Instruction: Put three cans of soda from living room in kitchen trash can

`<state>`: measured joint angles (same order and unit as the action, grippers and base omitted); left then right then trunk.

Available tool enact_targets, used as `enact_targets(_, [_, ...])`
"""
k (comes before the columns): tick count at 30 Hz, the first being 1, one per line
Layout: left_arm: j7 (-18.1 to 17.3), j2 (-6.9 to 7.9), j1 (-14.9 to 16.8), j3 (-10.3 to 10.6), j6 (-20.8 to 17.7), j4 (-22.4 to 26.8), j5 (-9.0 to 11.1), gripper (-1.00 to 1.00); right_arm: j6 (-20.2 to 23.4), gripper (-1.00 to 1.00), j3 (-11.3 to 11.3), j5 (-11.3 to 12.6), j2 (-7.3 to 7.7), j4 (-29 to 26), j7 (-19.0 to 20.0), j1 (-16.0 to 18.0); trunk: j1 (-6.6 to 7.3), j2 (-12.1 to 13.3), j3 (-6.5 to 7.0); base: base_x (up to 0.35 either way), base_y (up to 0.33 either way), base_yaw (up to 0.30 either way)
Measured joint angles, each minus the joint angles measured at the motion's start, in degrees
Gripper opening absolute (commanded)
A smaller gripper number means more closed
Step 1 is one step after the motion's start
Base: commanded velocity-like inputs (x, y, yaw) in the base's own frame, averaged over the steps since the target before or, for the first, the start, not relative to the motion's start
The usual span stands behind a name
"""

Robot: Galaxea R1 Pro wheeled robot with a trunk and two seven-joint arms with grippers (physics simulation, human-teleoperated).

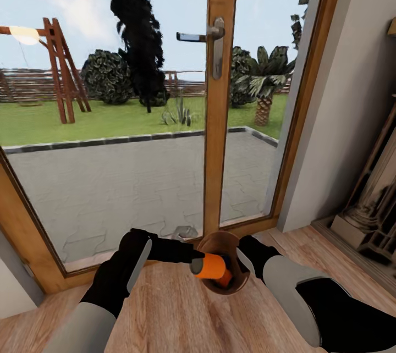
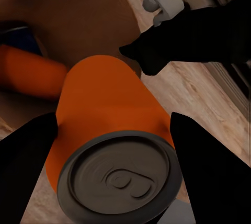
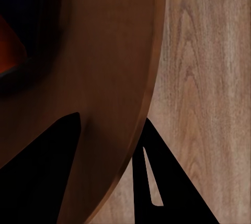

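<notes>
**Last orange can held over the bin mouth**

Left gripper (image 2: 112,130) is clamped on an orange soda can (image 1: 212,266), one finger (image 2: 23,166) on each flank, grey top facing the wrist camera. The can lies tilted, on its side, at the near rim of the trash can (image 1: 235,243), which stands on the wood floor (image 1: 165,309) just inside the glass door (image 1: 220,94).

Inside the bin, left wrist view: a second orange can (image 2: 29,75) lying down, and a blue one (image 2: 18,35) beside it.

Right gripper (image 3: 107,130) straddles the bin wall (image 3: 112,77), one finger inside, one outside; jaws look closed on the rim, steadying it.

Judgement: final drop in hand. Next move calls for carrying the can further over the opening, then parting the left fingers so it falls clear of the rim.
</notes>
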<state>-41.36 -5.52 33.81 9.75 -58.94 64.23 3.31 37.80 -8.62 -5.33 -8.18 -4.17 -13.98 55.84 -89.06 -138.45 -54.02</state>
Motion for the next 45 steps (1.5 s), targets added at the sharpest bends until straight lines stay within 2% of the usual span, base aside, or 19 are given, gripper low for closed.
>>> enact_targets(19, [-0.05, -0.63, 0.02, -0.03, 1.74, 0.09, 0.22, -1.0, -0.02, -1.0, 0.01, -0.16, 0.01, -0.07, 0.01, -0.59, 0.0, 0.0, 0.0, 0.0, 0.0, 0.0])
enact_targets(20, [-0.08, -0.63, 0.02, -0.04, 1.8, 0.13, 0.2, 1.0, -0.02, -1.0, -0.03, -0.12, 0.01, -0.06, 0.01, -0.61, 0.0, 0.0, 0.0, 0.0, 0.0, 0.0])
enact_targets(25, [-0.5, -0.57, 0.02, -0.08, 2.89, 0.29, 0.2, 1.0, 0.0, -1.0, 0.07, -0.13, 0.01, -0.07, 0.01, -0.67, 0.0, 0.0, 0.0, 0.0, 0.0, 0.0])
enact_targets(45, [-0.65, -0.32, 0.02, -0.23, 3.05, 0.2, 0.13, 1.0, 0.0, -1.0, -0.01, -0.13, 0.01, -0.1, 0.03, -0.96, 0.0, 0.0, 0.0, 0.0, 0.0, 0.0])
